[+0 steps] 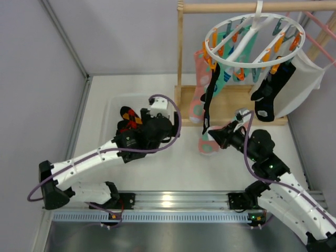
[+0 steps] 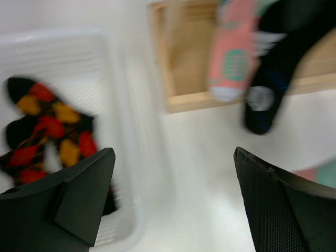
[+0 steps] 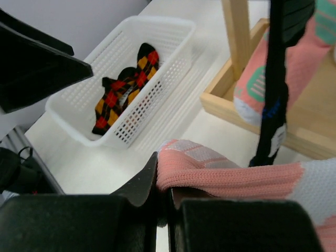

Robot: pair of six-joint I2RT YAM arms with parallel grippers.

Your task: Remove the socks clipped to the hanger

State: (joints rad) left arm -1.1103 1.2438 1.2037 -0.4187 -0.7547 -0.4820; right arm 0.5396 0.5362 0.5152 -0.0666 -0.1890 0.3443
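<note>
Pink sock (image 3: 226, 176) edge between right jaws

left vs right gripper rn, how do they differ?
1. Jaws: the left gripper is wide open; the right gripper is shut.
2. Load: the left gripper holds nothing; the right gripper pinches a pink sock.
3. Place: the left gripper is at the edge of the white basket, where a black sock with red-orange diamonds lies; the right gripper is by the wooden stand.
Shared: both have black fingers.
</note>
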